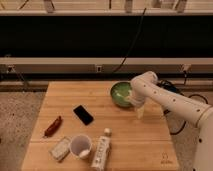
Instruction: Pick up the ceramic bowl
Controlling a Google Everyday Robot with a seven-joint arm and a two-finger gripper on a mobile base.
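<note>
The ceramic bowl point(120, 94) is round, shallow and glossy green. It sits on the wooden table point(130, 145) near the back edge, right of centre. My white arm comes in from the right. Its gripper point(138, 107) hangs down at the bowl's right rim, touching or very close to it. The arm's wrist hides the right edge of the bowl.
A black phone point(83, 114) lies mid-table. A red-brown packet point(52, 126) lies at the left. A white cup point(80, 145), a small pale packet point(60, 148) and a lying white bottle point(102, 150) are near the front edge. A dark rail and cables run behind the table.
</note>
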